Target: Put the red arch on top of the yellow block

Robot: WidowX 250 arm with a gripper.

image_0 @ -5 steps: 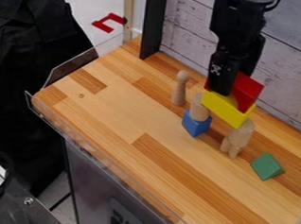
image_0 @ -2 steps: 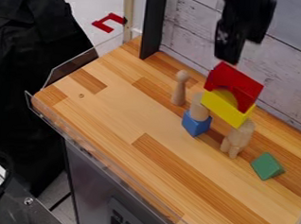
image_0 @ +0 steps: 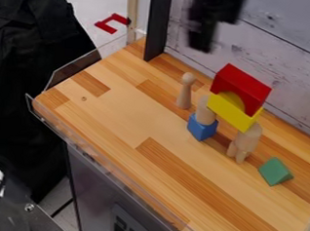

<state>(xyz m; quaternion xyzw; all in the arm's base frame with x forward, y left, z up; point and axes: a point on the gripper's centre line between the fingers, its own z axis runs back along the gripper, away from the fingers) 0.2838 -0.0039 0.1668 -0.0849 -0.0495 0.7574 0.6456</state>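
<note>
"Gripper first, where was it?"

"Black gripper [image_0: 201,45], top of the view, up in front of the white plank wall [image_0: 284,61]. Jaws blurred and dark, couldn't tell wide from narrow."

"And the red arch [image_0: 245,83]?"

"Lower right of the jaws in the view, apart from them. Sat on the yellow block [image_0: 239,116], opening down."

"Yellow block on what?"

"Bridged two supports. One was a wooden cylinder [image_0: 205,112] on a blue block [image_0: 202,128], about straight below the jaws in the view. The other was a two-legged wooden piece [image_0: 246,142], farther down and right of the jaws."

"Rest of the desk [image_0: 131,121]?"

"Round-headed wooden peg [image_0: 185,93], below the jaws and a touch left, near the cylinder but apart. Green triangular block [image_0: 274,171], well down and right of the jaws, past the two-legged piece."

"Left of the jaws?"

"Black upright post [image_0: 157,27] at the desk's back edge, then farther left a red U-shaped piece [image_0: 110,23], off the desk. Black cloth [image_0: 29,81] at far left, lower than the jaws."

"So, arch on yellow?"

"Yep, arch was up on the yellow block, jaws to its upper left in the view."
</note>
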